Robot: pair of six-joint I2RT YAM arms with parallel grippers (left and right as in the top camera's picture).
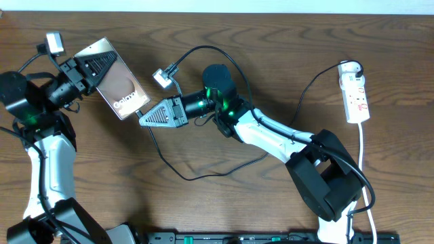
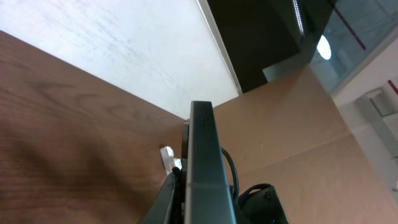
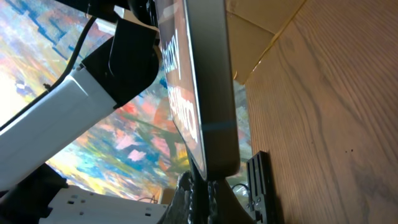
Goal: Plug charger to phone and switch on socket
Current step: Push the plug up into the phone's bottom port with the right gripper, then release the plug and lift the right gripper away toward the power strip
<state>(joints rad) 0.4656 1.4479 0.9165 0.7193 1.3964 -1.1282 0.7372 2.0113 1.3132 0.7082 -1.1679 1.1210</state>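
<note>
Here: left hand [image 1: 95,68] clamps phone [image 1: 125,88] reading "Galaxy"; right hand [image 1: 142,116] pinches charger [image 1: 186,177] at its end.

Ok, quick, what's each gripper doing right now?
Left gripper: jaws shut on the phone.
Right gripper: jaws shut on the charger, its plug end at the phone's lower edge.

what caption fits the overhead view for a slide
The left gripper grips the phone, the right gripper holds the charger at its lower end, the socket lies far right.

Dark wooden table [image 1: 224,41], brown cardboard panel [image 2: 292,130]
</note>
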